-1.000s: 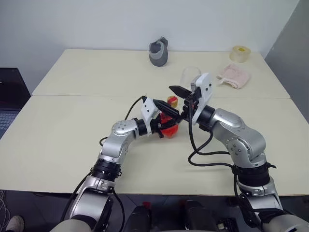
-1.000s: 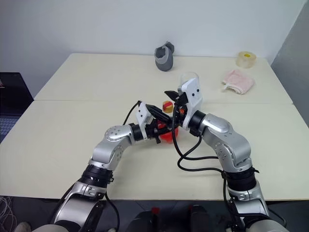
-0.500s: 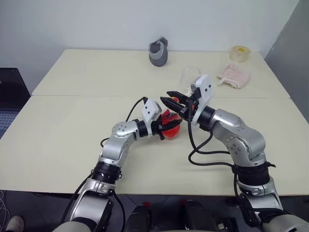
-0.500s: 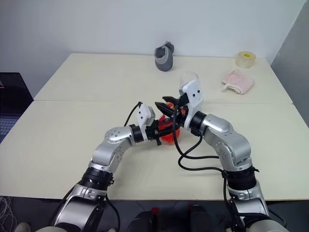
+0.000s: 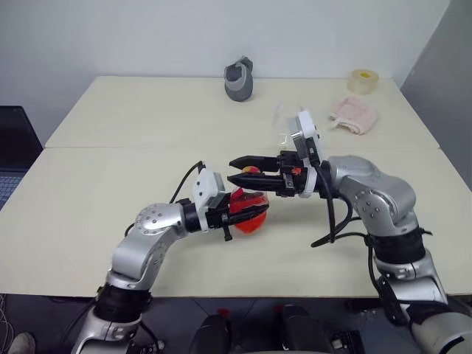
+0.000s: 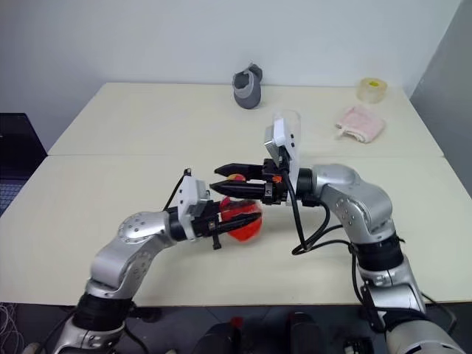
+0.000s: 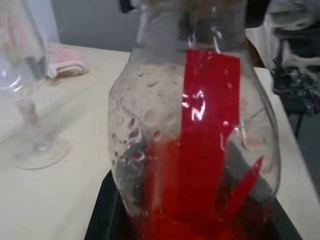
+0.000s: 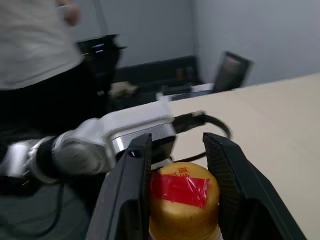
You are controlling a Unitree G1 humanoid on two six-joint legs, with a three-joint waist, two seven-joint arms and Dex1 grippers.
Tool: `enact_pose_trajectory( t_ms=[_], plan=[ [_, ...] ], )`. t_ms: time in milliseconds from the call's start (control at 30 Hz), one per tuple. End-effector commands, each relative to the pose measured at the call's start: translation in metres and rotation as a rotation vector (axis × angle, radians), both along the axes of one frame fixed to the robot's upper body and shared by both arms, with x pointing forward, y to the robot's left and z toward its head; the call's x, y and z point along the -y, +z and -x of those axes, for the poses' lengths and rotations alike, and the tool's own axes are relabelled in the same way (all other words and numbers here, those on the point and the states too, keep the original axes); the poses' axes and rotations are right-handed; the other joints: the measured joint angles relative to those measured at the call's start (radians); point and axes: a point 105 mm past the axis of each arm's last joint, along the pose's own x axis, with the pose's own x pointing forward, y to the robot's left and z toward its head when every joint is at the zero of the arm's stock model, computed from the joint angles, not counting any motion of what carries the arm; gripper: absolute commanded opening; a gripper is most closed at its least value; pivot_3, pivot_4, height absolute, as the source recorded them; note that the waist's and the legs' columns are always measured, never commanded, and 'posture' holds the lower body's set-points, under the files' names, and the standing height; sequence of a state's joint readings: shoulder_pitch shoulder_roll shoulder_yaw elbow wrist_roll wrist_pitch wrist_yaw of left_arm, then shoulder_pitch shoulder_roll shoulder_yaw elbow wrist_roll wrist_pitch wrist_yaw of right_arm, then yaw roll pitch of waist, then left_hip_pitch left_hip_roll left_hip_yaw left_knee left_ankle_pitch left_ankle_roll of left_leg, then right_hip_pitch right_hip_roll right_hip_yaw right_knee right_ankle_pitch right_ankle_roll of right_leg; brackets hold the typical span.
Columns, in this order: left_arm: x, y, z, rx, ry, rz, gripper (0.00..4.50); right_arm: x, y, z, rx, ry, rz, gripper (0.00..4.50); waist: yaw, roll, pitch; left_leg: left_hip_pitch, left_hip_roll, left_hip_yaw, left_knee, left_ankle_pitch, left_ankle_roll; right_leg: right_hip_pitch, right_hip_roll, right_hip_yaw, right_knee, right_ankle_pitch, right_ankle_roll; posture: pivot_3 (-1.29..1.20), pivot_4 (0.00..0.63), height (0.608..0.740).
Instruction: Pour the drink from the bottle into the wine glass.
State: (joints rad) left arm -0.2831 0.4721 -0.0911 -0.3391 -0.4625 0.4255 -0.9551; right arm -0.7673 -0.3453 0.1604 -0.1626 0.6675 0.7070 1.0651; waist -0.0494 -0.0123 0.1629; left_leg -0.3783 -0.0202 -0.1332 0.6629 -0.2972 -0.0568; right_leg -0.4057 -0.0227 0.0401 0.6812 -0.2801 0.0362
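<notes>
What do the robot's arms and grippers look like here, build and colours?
Both arms are silver-grey metal with rounded joints and black bands. Each wrist carries a white housing, and looping black cables run alongside. The left gripper and right gripper each have two black, tapering fingers.

No writing can be read anywhere; the red label point(image 7: 210, 135) on the small clear plastic bottle with the bulbous base point(image 7: 195, 150) shows as a plain red strip with no legible letters; the red patch on its yellow cap point(image 8: 182, 202) carries marks too blurred to make out; the white housings on the arms bear no visible brand or number.
</notes>
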Motion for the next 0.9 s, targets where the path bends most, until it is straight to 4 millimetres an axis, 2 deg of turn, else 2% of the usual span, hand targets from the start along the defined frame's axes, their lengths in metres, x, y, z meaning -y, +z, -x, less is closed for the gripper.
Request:
enact_pose_trajectory(
  t_ms=[33, 100, 200, 367, 500, 667, 900],
  plan=[
    [0.001, 0.014, 0.013, 0.025, -0.031, 0.019, 1.34, -0.008, 0.009, 0.012, 0.079, 0.158, -0.006, 1.29, -0.002, 0.000, 0.000, 0.000, 0.000, 0.000, 0.000, 0.000, 0.000, 0.000, 0.000, 0.000, 0.000, 0.000, 0.000, 0.00, 0.150, 0.740],
    [-0.001, 0.013, 0.014, 0.018, -0.014, 0.020, 1.34, -0.007, 0.010, 0.010, 0.078, 0.166, -0.010, 1.29, 0.000, 0.000, 0.000, 0.000, 0.000, 0.000, 0.000, 0.000, 0.000, 0.000, 0.000, 0.000, 0.000, 0.000, 0.000, 0.00, 0.150, 0.740],
    [-0.004, 0.014, 0.010, 0.016, 0.027, 0.030, 1.34, -0.002, 0.013, 0.012, 0.073, 0.160, -0.025, 2.25, 0.003, 0.000, 0.000, -0.001, 0.000, 0.000, 0.000, 0.000, -0.001, 0.000, -0.001, 0.000, -0.001, 0.000, 0.000, 0.00, 0.150, 0.740],
    [-0.023, 0.013, -0.005, -0.008, 0.149, 0.036, 1.34, 0.018, 0.013, 0.020, 0.063, 0.043, -0.037, 3.97, 0.011, 0.000, 0.000, -0.001, 0.000, -0.001, 0.000, 0.000, -0.001, -0.001, -0.001, 0.000, -0.001, 0.000, 0.000, 0.00, 0.150, 0.740],
    [-0.031, 0.006, -0.017, -0.027, 0.224, 0.042, 1.34, 0.025, 0.016, 0.011, 0.072, -0.136, -0.071, 3.97, 0.015, 0.000, 0.000, -0.001, 0.000, 0.000, 0.000, 0.000, -0.001, -0.001, -0.001, 0.000, -0.001, 0.000, 0.000, 0.00, 0.150, 0.740],
    [-0.021, 0.010, -0.035, -0.006, 0.250, 0.078, 1.34, 0.017, 0.022, -0.009, 0.118, -0.340, -0.099, 3.97, 0.017, 0.000, 0.000, -0.001, 0.000, 0.000, 0.000, 0.001, -0.001, -0.001, -0.001, 0.000, 0.000, 0.000, 0.000, 0.00, 0.150, 0.740],
    [-0.008, 0.018, -0.056, 0.046, 0.223, 0.087, 1.34, -0.002, 0.031, -0.022, 0.153, -0.414, -0.117, 3.97, 0.017, 0.000, 0.000, -0.002, -0.001, 0.000, 0.000, 0.002, -0.003, -0.001, -0.001, 0.000, -0.001, 0.000, 0.000, 0.00, 0.150, 0.740]
  ],
)
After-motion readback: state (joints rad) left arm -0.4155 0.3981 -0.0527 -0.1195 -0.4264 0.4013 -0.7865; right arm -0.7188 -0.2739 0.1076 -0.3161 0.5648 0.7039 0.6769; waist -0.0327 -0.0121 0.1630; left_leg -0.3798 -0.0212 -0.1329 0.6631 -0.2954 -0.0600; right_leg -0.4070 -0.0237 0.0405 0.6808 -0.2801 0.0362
